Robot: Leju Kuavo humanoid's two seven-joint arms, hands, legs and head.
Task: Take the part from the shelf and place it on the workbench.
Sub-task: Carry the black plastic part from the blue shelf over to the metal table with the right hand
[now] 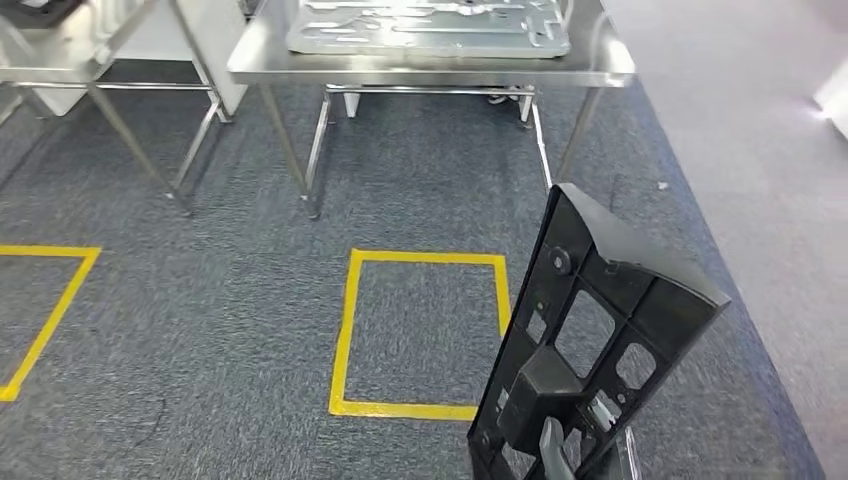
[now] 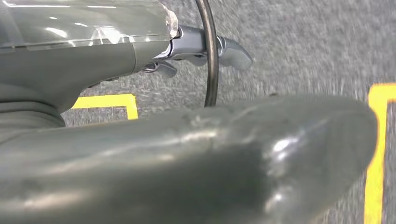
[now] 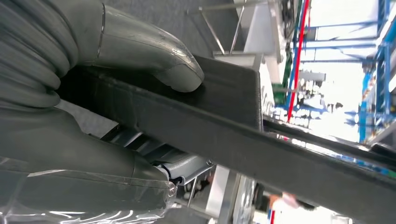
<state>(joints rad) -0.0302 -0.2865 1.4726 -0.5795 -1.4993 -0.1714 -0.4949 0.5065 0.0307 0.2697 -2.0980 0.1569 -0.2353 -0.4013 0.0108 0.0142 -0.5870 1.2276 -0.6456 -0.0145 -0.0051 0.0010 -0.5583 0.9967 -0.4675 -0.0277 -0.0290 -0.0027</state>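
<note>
A black plastic part (image 1: 600,330), a ribbed frame with several cut-outs, stands upright at the lower right of the head view. My right hand (image 1: 555,445) grips its lower end, and only some grey fingers show through the cut-outs. In the right wrist view the thumb of my right hand (image 3: 70,93) presses on the part's flat black edge (image 3: 233,126) while the other fingers close under it. The steel workbench (image 1: 430,68) stands ahead, past a stretch of carpet. My left hand (image 2: 187,158) hangs over the floor and holds nothing, its fingers (image 2: 233,51) stretched out.
A large grey metal plate (image 1: 430,25) lies on the workbench. A second steel table (image 1: 60,70) stands to the left. Yellow tape marks a square (image 1: 345,330) on the grey carpet between me and the workbench, and another yellow line (image 1: 50,310) runs at the left.
</note>
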